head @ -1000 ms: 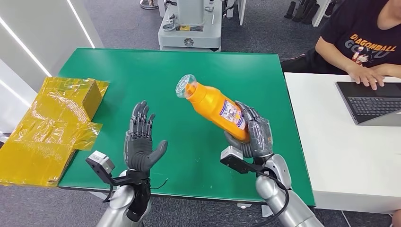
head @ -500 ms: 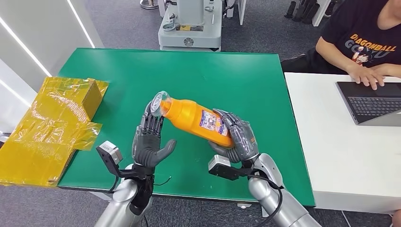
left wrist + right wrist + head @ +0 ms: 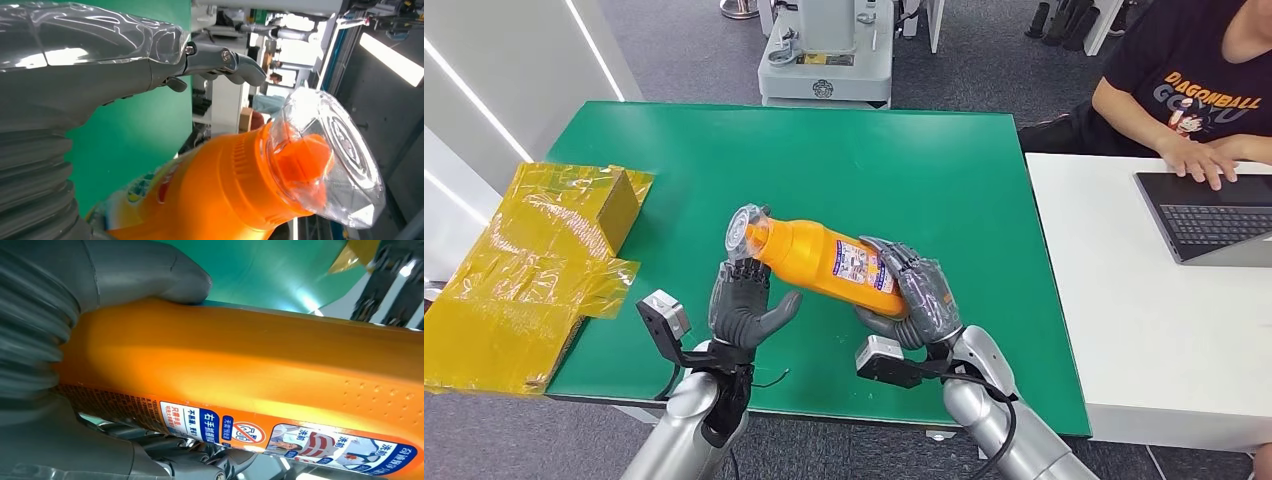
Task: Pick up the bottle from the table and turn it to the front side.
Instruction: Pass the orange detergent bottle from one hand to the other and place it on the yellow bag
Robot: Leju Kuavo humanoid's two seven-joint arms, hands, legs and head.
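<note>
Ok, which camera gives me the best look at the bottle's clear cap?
The left wrist view: the clear cap sits close and sharp over the orange spout. The head view shows the cap small, beside the left hand. The right wrist view shows the bottle body and label, not the cap.

The right hand is raised on a bent arm, its fingers and thumb wrapped around the bottle. The left hand stands upright beside it, fingers spread under the bottle's neck, not touching it.
</note>
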